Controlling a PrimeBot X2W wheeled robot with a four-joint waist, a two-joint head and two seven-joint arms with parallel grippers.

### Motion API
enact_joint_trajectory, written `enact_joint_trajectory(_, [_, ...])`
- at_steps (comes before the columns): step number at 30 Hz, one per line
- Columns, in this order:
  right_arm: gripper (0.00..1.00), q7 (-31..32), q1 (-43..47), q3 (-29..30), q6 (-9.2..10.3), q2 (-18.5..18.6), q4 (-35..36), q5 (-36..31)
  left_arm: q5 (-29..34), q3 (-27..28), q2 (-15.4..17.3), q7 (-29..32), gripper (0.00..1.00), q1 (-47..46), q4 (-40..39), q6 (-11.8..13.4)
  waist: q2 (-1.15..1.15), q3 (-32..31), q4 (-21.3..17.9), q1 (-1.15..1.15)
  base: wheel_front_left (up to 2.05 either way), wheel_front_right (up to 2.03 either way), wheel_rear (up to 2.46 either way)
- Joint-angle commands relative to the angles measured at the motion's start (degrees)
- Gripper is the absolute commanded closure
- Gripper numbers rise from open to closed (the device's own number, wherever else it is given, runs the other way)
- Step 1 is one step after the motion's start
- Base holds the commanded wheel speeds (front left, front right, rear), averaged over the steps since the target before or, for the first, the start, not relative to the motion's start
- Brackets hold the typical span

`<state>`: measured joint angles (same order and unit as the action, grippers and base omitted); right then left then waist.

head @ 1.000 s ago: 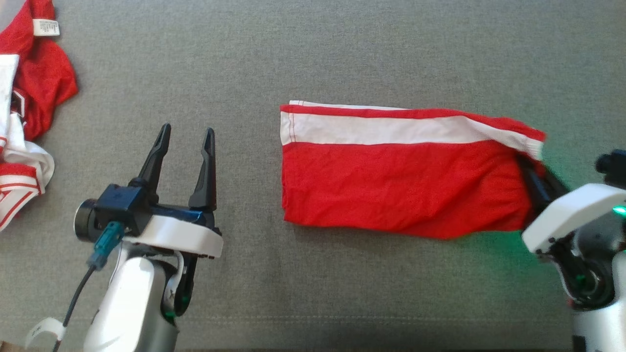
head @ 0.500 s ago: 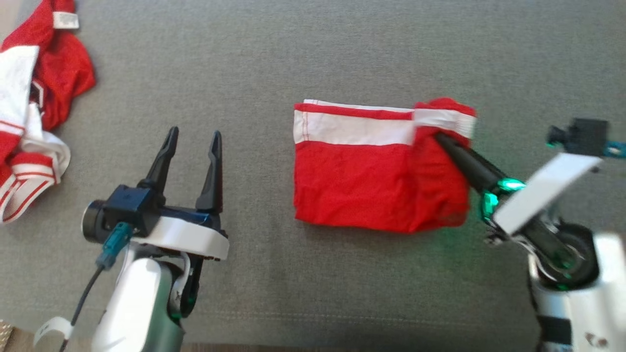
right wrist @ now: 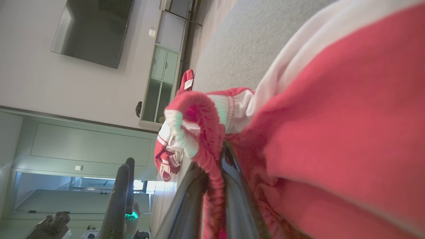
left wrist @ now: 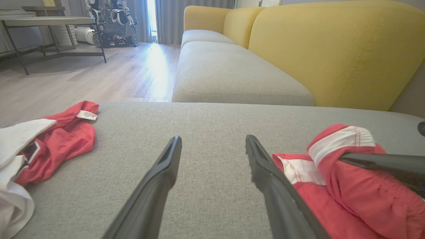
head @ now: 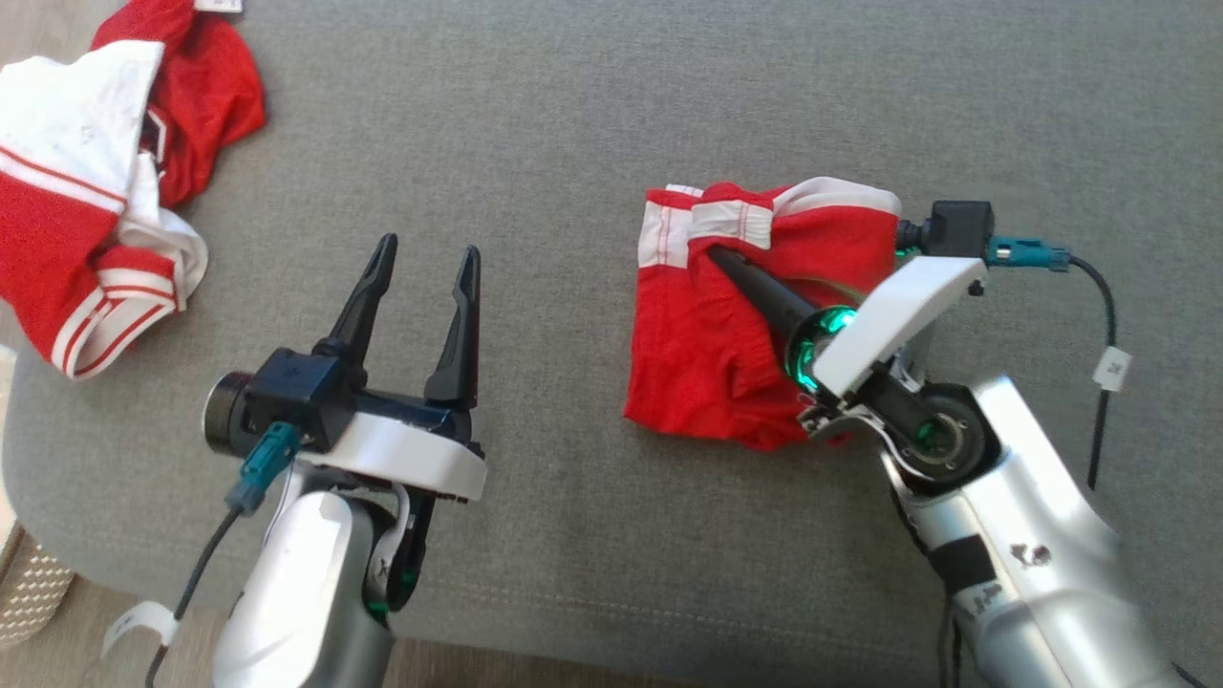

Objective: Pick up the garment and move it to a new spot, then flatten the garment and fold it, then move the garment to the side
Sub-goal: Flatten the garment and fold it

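The right gripper clamps its long dark fingers on the elastic hem of the red, white-banded fabric garment, lifting that end over the rest, which lies on the grey upholstered cushion. Left of the garment, well apart, the left gripper hovers spread and empty. Farther left lies a crumpled red-and-white clothing heap.

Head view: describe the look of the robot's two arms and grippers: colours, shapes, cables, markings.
The left arm and right arm are silver-white. The left gripper has two long tapering black fingers, a white plate and a teal connector with a dark cable. The right gripper matches, with a green glowing ring and a white cable tag.
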<state>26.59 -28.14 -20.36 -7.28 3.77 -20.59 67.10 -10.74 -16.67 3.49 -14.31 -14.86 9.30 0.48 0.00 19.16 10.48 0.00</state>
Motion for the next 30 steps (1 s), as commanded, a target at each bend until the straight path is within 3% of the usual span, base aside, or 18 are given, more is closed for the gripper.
enact_joint_trajectory(1, [1.00, -1.61, -2.02, -1.80, -0.21, -0.89, 0.66, -0.52, 0.33, 1.51, 0.47, -0.69, 0.00, -1.62, -1.82, -0.12, 0.00, -0.02, 0.19, 0.00, 0.00, 0.00, 0.00])
enact_joint_trajectory(2, [0.76, -2.44, -2.46, -2.53, -0.21, -0.89, -0.25, -0.69, 0.33, 1.50, 0.39, -0.69, 0.00, -1.55, -1.88, -0.10, 0.00, -0.02, 0.24, 0.00, 0.00, 0.00, 0.00])
enact_joint_trajectory(4, [0.00, -3.97, -3.05, -3.85, -0.21, -0.89, -0.91, -0.39, 0.39, 1.62, 0.29, -0.69, 0.00, -1.40, -2.01, -0.05, 0.00, -0.03, 0.12, 0.00, 0.00, 0.00, 0.00])
enact_joint_trajectory(9, [0.00, -6.64, -3.35, -5.90, -0.21, -0.76, 0.38, -1.17, 0.59, 2.19, 0.23, -0.69, 0.00, -1.03, -2.19, -0.14, 0.00, -0.24, -0.87, 0.00, 0.00, 0.00, 0.00])
enact_joint_trajectory(16, [0.00, -12.25, -0.89, -5.36, -0.21, 1.95, 8.71, -0.57, 1.74, 2.81, 0.74, -0.69, 0.00, -0.49, -2.22, -0.16, 0.00, -1.17, -3.40, 0.00, 0.00, 0.00, 0.00])
enact_joint_trajectory(23, [0.00, -18.14, 3.96, 0.96, -0.21, 7.94, 14.89, -2.97, 1.89, 3.62, 1.41, -0.69, 0.00, 0.57, -2.11, -0.10, 0.00, -2.78, -6.18, 0.00, 0.00, 0.00, 0.00])
enact_joint_trajectory(30, [0.00, -24.08, 12.00, 10.64, -0.21, 12.09, 18.10, -11.16, 1.58, 4.63, 2.39, -0.69, 0.00, 1.84, -2.30, 0.38, 0.00, -4.30, -8.29, 0.00, 0.00, 0.00, 0.00])
